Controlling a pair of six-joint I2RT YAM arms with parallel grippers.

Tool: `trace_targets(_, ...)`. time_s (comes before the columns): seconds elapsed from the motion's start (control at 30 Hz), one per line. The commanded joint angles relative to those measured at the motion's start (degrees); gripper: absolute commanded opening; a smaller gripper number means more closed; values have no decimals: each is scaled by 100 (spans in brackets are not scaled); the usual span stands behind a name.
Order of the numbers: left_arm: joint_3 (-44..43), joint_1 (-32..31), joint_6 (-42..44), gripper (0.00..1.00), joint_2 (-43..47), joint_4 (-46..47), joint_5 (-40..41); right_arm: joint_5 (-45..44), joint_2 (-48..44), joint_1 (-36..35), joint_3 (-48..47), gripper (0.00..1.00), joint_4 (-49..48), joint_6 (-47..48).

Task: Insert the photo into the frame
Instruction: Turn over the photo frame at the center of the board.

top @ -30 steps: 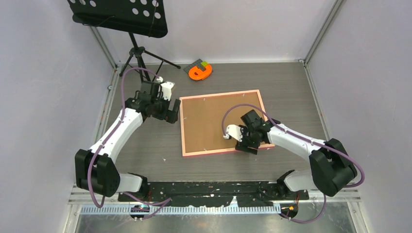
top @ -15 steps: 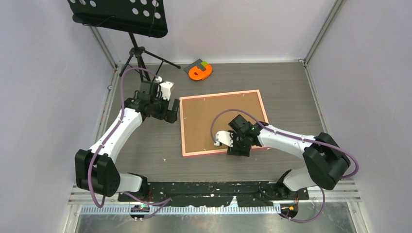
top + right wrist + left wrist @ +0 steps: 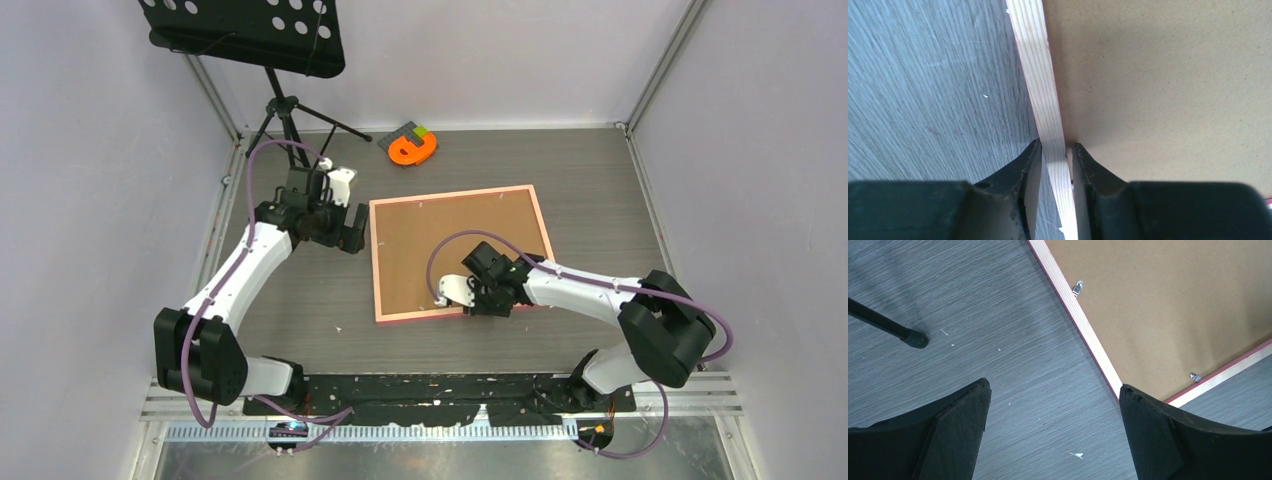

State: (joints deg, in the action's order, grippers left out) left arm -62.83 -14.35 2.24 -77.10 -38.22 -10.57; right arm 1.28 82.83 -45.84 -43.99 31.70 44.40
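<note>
The frame (image 3: 374, 262), with a narrow salmon-pink border, lies face down on the table, its brown backing board (image 3: 440, 240) facing up. The photo is hidden. My right gripper (image 3: 483, 307) is at the frame's near edge. In the right wrist view its jaws (image 3: 1056, 144) straddle the pale wooden rail (image 3: 1035, 60), one finger outside it and one over the backing board (image 3: 1158, 75), shut on the rail. My left gripper (image 3: 352, 232) hangs open just left of the frame's left edge. Between its fingers (image 3: 1054, 386) is bare table, with the frame's corner (image 3: 1088, 335) to their right.
An orange tape-like object (image 3: 412, 150) lies at the back of the table. A black music stand (image 3: 250, 35) rises at the back left, with one tripod foot (image 3: 915, 339) near my left gripper. Small metal clips (image 3: 1077, 288) sit along the frame's inner edge.
My right gripper has slid left along the frame's near edge and its jaws have closed in around the rail. The left arm has stayed put.
</note>
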Motion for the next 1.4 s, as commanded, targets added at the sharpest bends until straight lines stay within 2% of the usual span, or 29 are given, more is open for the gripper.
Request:
trace_targets(0.0, 9, 59, 61, 97, 45, -28, -95, 36, 227, -41, -111, 28, -42, -113)
trace_targets(0.33, 41, 90, 185, 99, 206, -43, -39, 131, -66, -43, -442, 6, 242, -192)
trace_targets(0.57, 360, 90, 759, 100, 753, 91, 187, 346, -206, -35, -677, 6, 407, -287)
trace_targets(0.9, 1561, -39, 1962, 100, 2427, 287, -75, 978, 144, 70, -1263, 6, 583, -467)
trace_targets(1.0, 1827, -340, 2234, 100, 2921, 370, -70, 1077, 179, 107, -1385, 6, 619, -516)
trace_targets(1.13, 2067, -1184, 2701, 100, 3298, 534, 306, 1229, 197, 166, -1516, 6, 735, -588)
trace_targets(1.27, 2229, -1892, 3200, 100, 3057, 933, 927, 1438, 263, 243, -1749, 6, 943, -620)
trace_targets(1.37, 2112, -2266, 3237, 100, 2616, 1046, 1244, 1527, 305, 270, -1928, 6, 1063, -661)
